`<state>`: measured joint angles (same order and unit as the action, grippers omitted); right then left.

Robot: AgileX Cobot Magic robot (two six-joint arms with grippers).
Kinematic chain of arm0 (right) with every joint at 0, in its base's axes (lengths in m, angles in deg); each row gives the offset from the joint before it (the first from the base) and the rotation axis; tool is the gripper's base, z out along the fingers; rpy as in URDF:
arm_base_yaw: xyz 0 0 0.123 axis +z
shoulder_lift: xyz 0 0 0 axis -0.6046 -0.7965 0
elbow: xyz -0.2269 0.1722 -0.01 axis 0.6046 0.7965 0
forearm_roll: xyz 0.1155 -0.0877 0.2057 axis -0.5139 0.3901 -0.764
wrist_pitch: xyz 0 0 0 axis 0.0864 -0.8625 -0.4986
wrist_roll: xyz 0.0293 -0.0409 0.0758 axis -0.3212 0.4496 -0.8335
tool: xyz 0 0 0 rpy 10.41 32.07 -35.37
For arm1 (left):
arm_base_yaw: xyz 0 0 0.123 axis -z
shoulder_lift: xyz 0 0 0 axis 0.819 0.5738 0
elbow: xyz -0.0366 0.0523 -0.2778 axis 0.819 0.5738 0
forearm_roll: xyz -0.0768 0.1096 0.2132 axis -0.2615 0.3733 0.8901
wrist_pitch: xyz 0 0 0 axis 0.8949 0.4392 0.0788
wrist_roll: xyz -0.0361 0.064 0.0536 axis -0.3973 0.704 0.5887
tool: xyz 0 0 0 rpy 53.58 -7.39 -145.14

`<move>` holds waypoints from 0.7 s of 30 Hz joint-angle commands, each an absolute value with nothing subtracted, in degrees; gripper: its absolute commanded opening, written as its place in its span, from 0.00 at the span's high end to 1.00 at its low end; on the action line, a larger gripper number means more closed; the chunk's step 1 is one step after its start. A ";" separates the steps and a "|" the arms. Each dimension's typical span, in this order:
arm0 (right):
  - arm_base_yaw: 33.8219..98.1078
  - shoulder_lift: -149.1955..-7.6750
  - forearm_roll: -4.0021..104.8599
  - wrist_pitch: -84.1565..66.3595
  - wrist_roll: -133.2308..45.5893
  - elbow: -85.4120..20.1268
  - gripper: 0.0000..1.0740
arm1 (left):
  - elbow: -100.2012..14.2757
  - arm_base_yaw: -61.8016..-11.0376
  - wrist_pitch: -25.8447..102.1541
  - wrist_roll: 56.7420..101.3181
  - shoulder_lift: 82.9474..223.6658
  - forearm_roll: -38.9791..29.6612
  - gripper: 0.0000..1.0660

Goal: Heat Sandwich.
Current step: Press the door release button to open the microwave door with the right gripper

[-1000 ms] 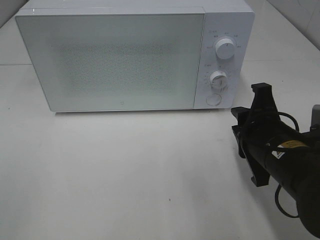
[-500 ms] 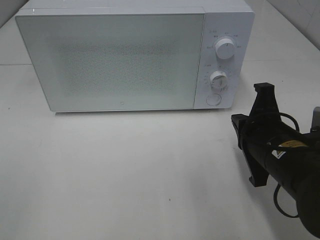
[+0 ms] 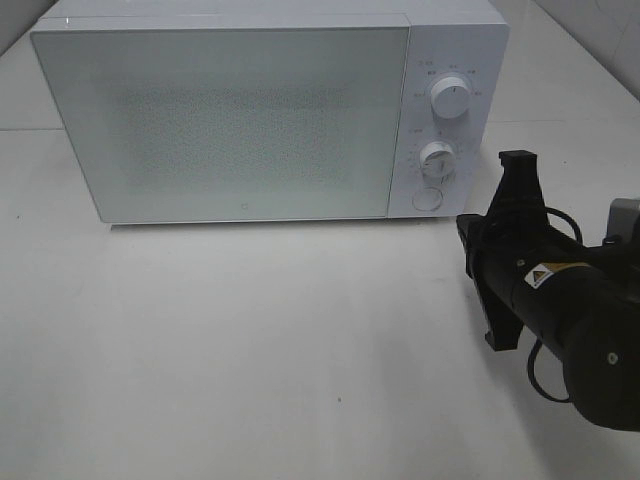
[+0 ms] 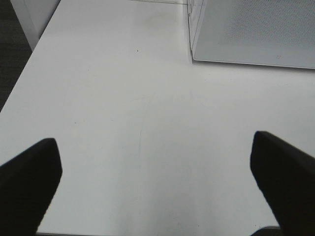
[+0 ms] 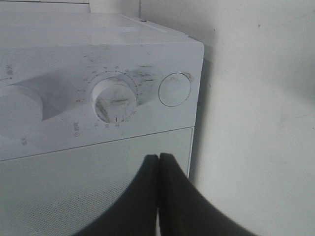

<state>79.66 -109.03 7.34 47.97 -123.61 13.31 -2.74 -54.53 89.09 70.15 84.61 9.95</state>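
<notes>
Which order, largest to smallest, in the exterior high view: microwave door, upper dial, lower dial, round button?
1. microwave door, by far.
2. upper dial and lower dial: nearly alike, the upper perhaps slightly larger; not ranking them.
3. round button, smallest.

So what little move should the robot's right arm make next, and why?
Probably nudge the right fingers forward onto the round button under the lower knob. My guess is that this button pops the door. The microwave door is closed, and the fingers are pinched shut, aimed at that corner of the front but seemingly just short of it.
</notes>
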 commanded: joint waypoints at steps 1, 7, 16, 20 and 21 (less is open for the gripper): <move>79.14 -110.29 8.95 47.74 -125.15 11.99 1.00 | -2.51 -54.70 88.40 69.92 83.63 9.95 0.06; 78.11 -114.47 10.09 47.62 -126.58 8.90 1.00 | -2.51 -54.70 88.40 69.92 83.63 9.95 0.06; 73.70 -118.60 15.02 45.68 -127.73 3.80 1.00 | -2.51 -54.70 88.40 69.92 83.63 9.95 0.06; 72.04 -119.80 16.17 44.47 -127.73 2.08 1.00 | -2.51 -54.70 88.40 69.92 83.63 9.95 0.06; 71.18 -120.49 17.20 44.36 -127.73 1.33 1.00 | -2.51 -54.70 88.40 69.92 83.63 9.95 0.06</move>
<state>71.92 -120.09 15.76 44.64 -127.90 2.19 -2.74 -54.53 89.09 70.15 84.61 9.95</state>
